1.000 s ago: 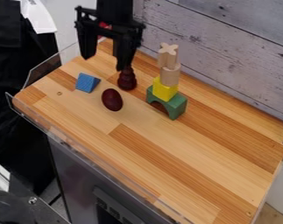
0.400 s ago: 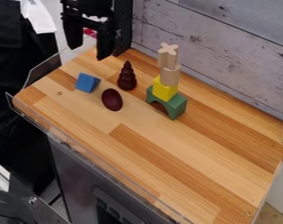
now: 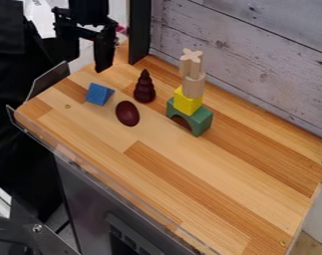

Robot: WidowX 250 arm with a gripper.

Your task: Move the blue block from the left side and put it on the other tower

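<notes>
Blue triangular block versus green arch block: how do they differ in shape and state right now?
The blue triangular block is a solid wedge, while the green arch block has a curved cutout underneath. The blue triangular block has nothing on it; the green arch block bears the yellow block and the pieces above. Both rest on the wooden tabletop.

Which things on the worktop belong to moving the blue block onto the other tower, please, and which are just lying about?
For the job:
blue block
apparently the tower: green arch, yellow block, pale wooden pieces

Just about:
dark red egg shape
dark red tiered cone
</notes>
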